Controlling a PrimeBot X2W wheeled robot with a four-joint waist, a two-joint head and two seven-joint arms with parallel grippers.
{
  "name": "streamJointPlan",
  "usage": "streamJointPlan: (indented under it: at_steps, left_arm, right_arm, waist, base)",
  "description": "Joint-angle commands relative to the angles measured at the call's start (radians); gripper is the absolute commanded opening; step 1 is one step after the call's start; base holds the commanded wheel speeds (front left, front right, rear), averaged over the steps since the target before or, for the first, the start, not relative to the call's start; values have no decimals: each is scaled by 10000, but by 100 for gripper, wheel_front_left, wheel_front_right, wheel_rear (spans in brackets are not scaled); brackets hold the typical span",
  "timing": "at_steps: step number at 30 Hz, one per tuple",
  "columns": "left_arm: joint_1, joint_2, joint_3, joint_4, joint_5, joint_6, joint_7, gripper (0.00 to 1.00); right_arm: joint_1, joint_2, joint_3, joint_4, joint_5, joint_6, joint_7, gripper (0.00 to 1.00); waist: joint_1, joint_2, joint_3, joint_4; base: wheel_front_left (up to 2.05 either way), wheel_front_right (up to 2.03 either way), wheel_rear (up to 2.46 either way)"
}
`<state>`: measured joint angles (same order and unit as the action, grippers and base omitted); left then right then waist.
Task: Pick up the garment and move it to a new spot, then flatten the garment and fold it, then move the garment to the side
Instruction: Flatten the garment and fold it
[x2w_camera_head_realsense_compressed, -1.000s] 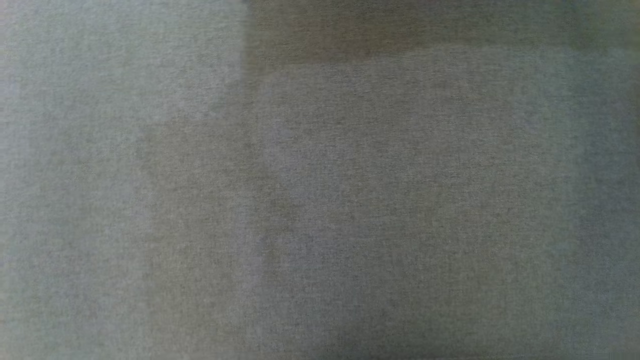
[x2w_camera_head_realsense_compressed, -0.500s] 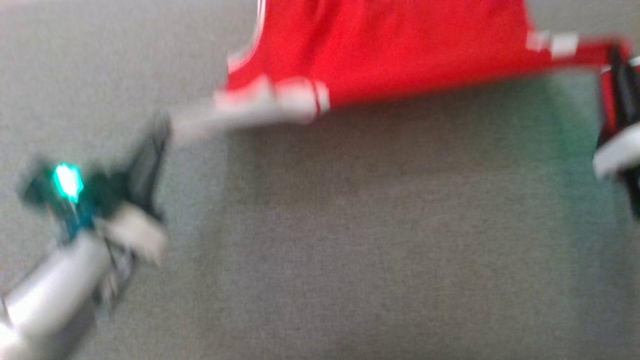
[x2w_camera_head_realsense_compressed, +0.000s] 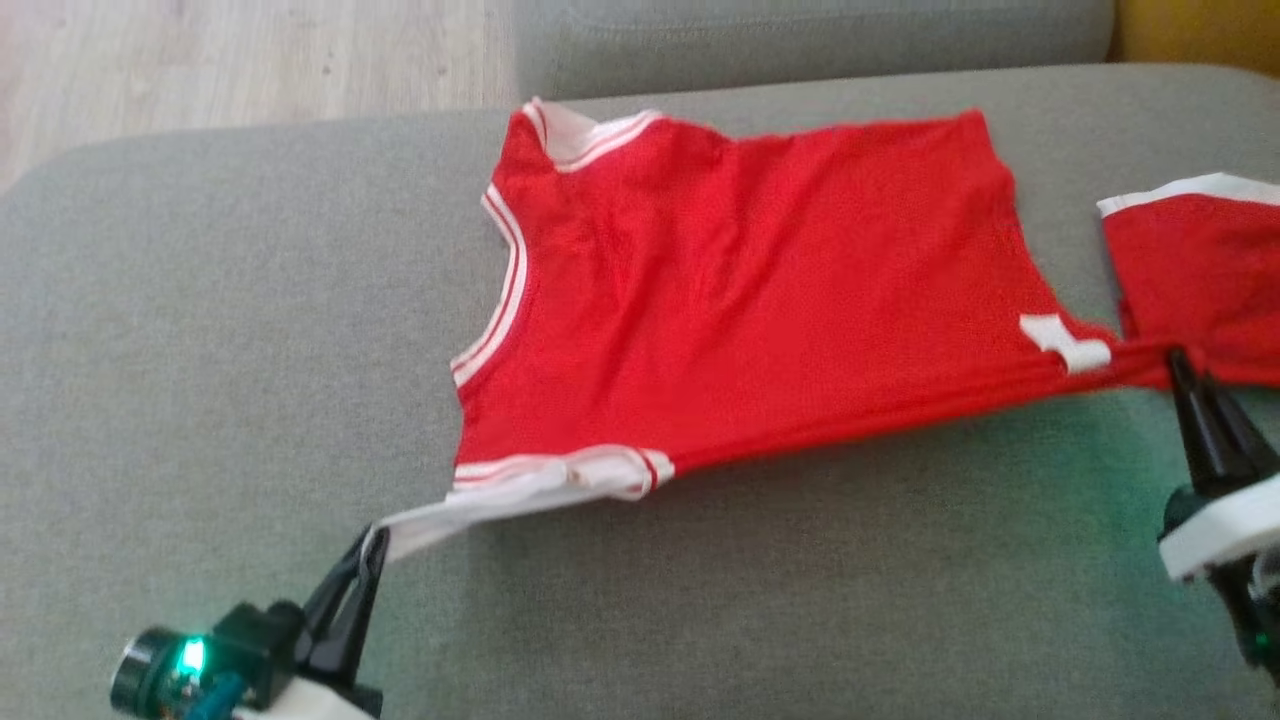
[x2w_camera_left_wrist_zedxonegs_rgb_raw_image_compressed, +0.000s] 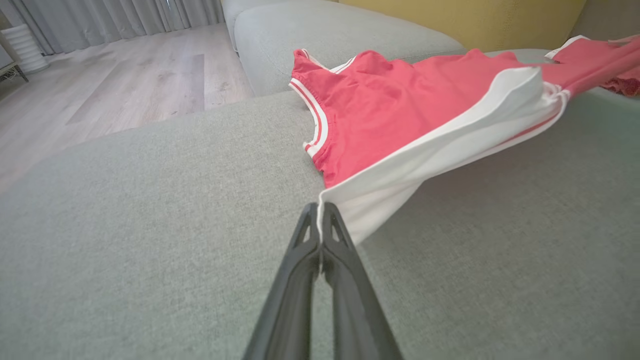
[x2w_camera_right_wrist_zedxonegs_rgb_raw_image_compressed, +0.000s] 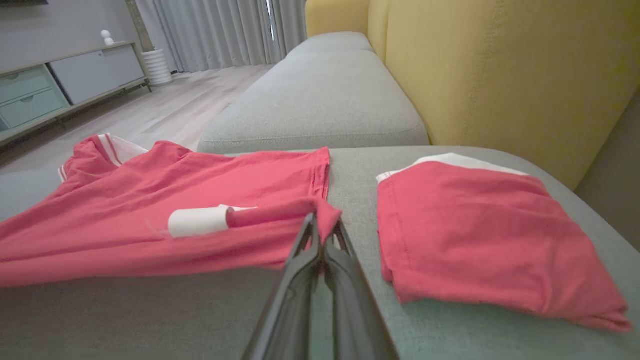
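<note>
Your head view is only now settling. A second ago it was taking in nothing but blurred grey cloth, and half a second ago red was smearing in at the top. I am reading that as the camera swinging and the garment travelling too.

The red sleeveless mesh jersey with white striped trim (x2w_camera_head_realsense_compressed: 740, 300) is now lying spread across the grey fabric sofa cushion (x2w_camera_head_realsense_compressed: 200, 300). Its near edge is being pulled into a taut line between your two arms. Your left pincer (x2w_camera_head_realsense_compressed: 372, 540) is clamping shut on the white band at one near corner (x2w_camera_left_wrist_zedxonegs_rgb_raw_image_compressed: 320, 207). Your right pincer (x2w_camera_head_realsense_compressed: 1180, 362) is clamping shut on the red corner by the white patch (x2w_camera_right_wrist_zedxonegs_rgb_raw_image_compressed: 320, 220). The stretched edge is riding slightly above the cushion while the far half is resting on it. So you are looking at the flattening step, with the folding not yet begun.

On the right you are working tight. A folded red garment with a white band (x2w_camera_right_wrist_zedxonegs_rgb_raw_image_compressed: 475, 230) is sitting just beside your right pincer, with the yellow upholstered backrest (x2w_camera_right_wrist_zedxonegs_rgb_raw_image_compressed: 500, 75) beyond it.

On the left, bare cushion is stretching well out before rounding off toward the pale wooden floor (x2w_camera_head_realsense_compressed: 250, 60). The jersey's striped shoulder is lying near the cushion's far edge, so your free room is lying toward you and to your left
</note>
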<state>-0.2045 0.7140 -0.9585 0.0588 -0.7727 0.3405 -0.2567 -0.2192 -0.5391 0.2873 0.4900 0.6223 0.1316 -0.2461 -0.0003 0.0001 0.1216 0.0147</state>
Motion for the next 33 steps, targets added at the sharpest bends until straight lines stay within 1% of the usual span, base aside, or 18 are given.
streamJointPlan:
  at_steps: [1, 4, 9, 14, 17, 20, 22, 24, 27, 29, 31, 33]
  left_arm:
    - [-43, 529, 528, -146, -102, 153, -50, 0]
    - [232, 527, 465, -179, -179, 116, -50, 0]
    - [439, 484, 417, 35, -267, -141, -50, 0]
    - [520, 383, 442, 219, -308, -289, -51, 0]
    - [453, 390, 475, 185, -273, -332, -51, 0]
    - [83, 640, 710, -152, 45, -314, -51, 0]
    - [-383, 990, 937, -611, 355, -212, -31, 0]
    - [-1028, 1430, 1149, -1166, 687, -232, 166, 0]
    - [-2263, 2065, 1454, -1761, 1098, -623, 716, 0]
    - [-3235, 2375, 1573, -1907, 1407, -1089, 1196, 0]
    - [-4295, 2451, 1730, -1856, 1653, -1587, 1561, 0]
    - [-5347, 2378, 1861, -1642, 1895, -2050, 1858, 0]
  right_arm:
    - [236, -232, -263, -316, -89, -9, 19, 0]
    - [730, -54, -590, -586, -258, -9, 178, 0]
    - [1351, 219, -1122, -1042, -558, -9, 451, 0]
    - [1762, 445, -1540, -1457, -814, -9, 753, 0]
    - [1841, 490, -1616, -1592, -865, -9, 818, 0]
    - [1814, 456, -1857, -2030, -985, -9, 780, 0]
    - [1643, 379, -2140, -2485, -1041, -9, 765, 0]
    - [1368, 263, -2430, -3080, -1098, -9, 928, 0]
    - [660, -144, -2475, -3965, -1288, -9, 1606, 0]
    - [-60, -449, -2356, -4365, -1334, -9, 2160, 0]
    - [-895, -735, -2232, -4582, -1287, -9, 2653, 0]
    - [-1784, -990, -2096, -4596, -1177, -9, 3049, 0]
  waist:
    - [3, -1, -155, 2]
    - [3, -1, -307, 15]
    - [3, -1, -474, 47]
    - [3, -1, -579, 32]
    - [3, -1, -586, 38]
    - [3, -1, -653, 55]
    - [3, -1, -770, 67]
    - [3, -1, -926, 76]
    - [3, -1, -1153, 20]
    - [3, -1, -1249, -37]
    - [3, -1, -1259, -73]
    - [3, -1, -1230, -111]
  base:
    - [0, 0, 0]
    - [0, 0, 0]
    - [0, 0, 0]
    - [0, 0, 0]
    - [0, 0, 0]
    - [0, 0, 0]
    - [0, 0, 0]
    - [0, 0, 0]
    - [0, 0, 0]
    - [0, 0, 0]
    - [0, 0, 0]
    - [0, 0, 0]
